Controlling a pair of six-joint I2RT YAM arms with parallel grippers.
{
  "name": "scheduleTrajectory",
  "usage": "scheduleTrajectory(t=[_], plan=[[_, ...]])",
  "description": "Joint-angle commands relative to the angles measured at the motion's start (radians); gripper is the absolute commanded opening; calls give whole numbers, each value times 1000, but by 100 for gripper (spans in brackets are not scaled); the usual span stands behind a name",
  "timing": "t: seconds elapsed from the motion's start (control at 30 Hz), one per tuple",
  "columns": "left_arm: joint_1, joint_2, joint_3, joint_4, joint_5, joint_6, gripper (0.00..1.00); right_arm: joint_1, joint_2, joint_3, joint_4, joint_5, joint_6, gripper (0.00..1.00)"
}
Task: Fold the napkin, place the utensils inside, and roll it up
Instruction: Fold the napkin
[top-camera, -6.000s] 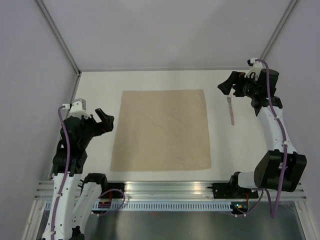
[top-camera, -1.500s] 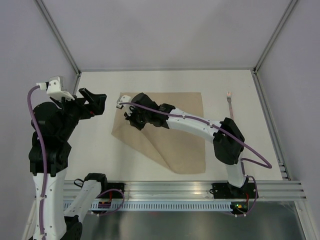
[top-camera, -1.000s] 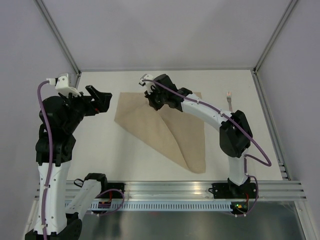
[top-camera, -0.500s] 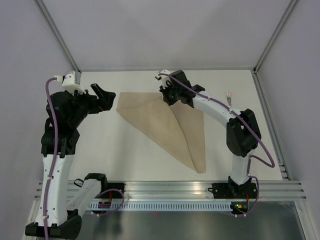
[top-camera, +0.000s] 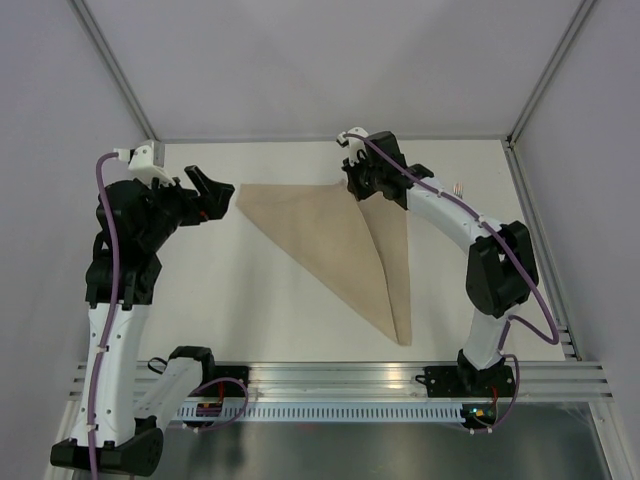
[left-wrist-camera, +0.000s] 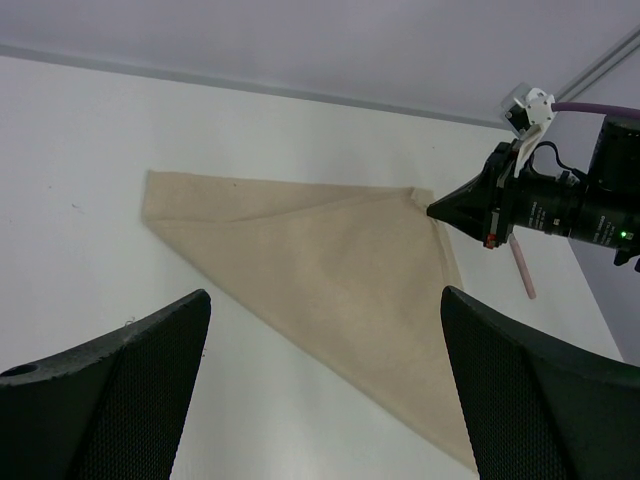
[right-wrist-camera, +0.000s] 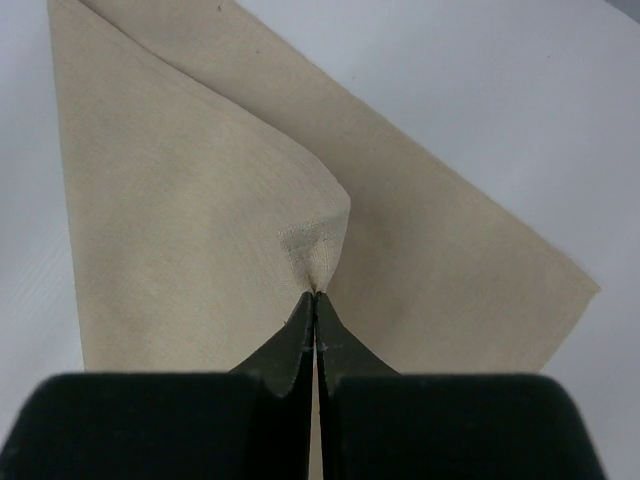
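- Top external view: the napkin (top-camera: 335, 230) is recorded on the tabletop (top-camera: 250, 300), folded into a triangle with one long point directed toward the near edge.
  Its far corner is pinched by the right gripper (top-camera: 358, 192), jaws clenched on the cloth.
  The left gripper (top-camera: 222, 192) is held near the napkin's left corner, jaws released and nothing grasped.
  The fork (top-camera: 460, 187) is largely hidden behind the right arm, off the napkin's right side.
- Left wrist view: the napkin (left-wrist-camera: 330, 270) is seen beyond the widely spread fingers (left-wrist-camera: 120, 390), apart from them.
  The right gripper (left-wrist-camera: 432, 211) is noted at the napkin's far right corner, and the fork (left-wrist-camera: 522, 270) lies on the tabletop just past it.
- Right wrist view: a small peak of the napkin (right-wrist-camera: 200, 200) is gripped at the tips of the right gripper (right-wrist-camera: 315, 300), jaws pressed together.
  The upper layer is drawn up to that point, and the lower layer is spread flat on the tabletop (right-wrist-camera: 480, 80).
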Motion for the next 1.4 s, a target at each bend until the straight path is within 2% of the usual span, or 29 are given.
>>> scheduleTrajectory(t=[0.0,0.73,1.37], plan=[[4,7,1,46,34,-32,100,-15,-46,-10,32,-1,23,0],[6,38,-7,70,53,-45,100,-141,-69,-47,59,-35,50,0],[4,45,-18,80,59,-48,100,-187,-63,-49,76,-41,61,0]])
